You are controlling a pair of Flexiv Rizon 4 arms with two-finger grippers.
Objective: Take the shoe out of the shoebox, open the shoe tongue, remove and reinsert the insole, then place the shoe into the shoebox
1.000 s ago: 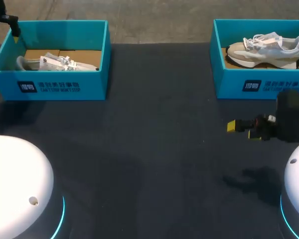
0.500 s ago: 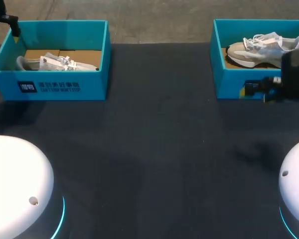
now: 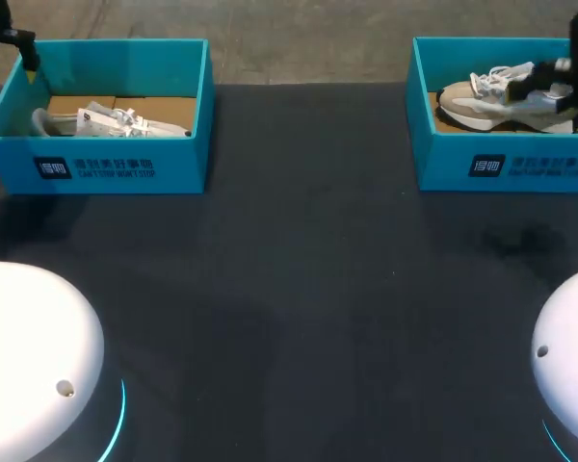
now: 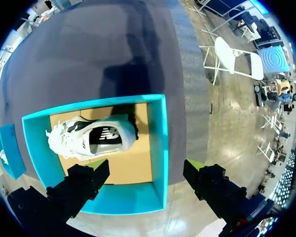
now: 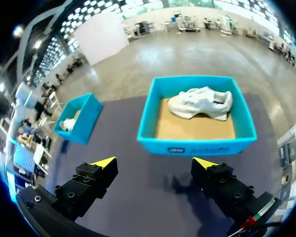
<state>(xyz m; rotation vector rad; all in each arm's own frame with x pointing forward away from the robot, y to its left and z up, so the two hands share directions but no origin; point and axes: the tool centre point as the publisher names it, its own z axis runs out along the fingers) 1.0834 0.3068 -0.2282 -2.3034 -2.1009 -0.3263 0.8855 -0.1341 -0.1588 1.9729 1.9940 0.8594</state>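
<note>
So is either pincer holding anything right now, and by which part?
Nothing is held: the left pincer and the right pincer are both open and empty.

Two teal shoeboxes stand at the table's far edge: the left shoebox (image 3: 106, 168) and the right shoebox (image 3: 506, 166). Two shoes, one per box: a white shoe (image 3: 111, 121) in the left one and a beige shoe (image 3: 482, 104) in the right one (each lies on its box's brown cardboard floor). One dark table (image 3: 308, 250). Two white arm bases at the near edge, the left base (image 3: 34, 356) and the right base (image 3: 573, 356). Two grippers, the left gripper (image 4: 148, 163) and the right gripper (image 5: 155, 162), each with two yellow-tipped fingers, four tips in all.
</note>
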